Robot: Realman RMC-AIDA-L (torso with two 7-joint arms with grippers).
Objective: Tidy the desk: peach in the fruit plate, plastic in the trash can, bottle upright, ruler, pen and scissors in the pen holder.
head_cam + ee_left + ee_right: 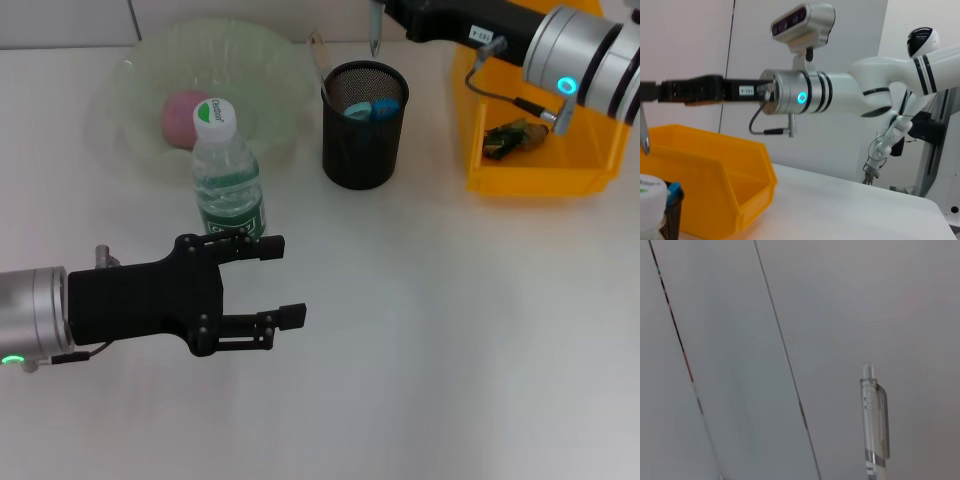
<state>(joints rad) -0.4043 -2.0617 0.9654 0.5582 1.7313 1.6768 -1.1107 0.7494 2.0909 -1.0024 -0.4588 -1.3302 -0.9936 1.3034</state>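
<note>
My right gripper [388, 8] is shut on a clear pen [375, 28] that hangs tip-down just above the far rim of the black mesh pen holder [363, 140]; the pen [875, 425] also shows at the lower right of the right wrist view. Blue scissors handles [372, 108] and a clear ruler [319, 55] stick out of the holder. A pink peach [182, 118] lies in the translucent green fruit plate [270, 70]. The water bottle [228, 175] stands upright in front of the plate. Crumpled plastic [515, 137] lies in the yellow trash can [540, 178]. My left gripper [285, 282] hovers open just in front of the bottle.
The white desk stretches bare in front and to the right of the left gripper. In the left wrist view the right arm [800, 95] reaches over the yellow trash can [715, 185], with the pen tip [644, 137] at the picture's edge.
</note>
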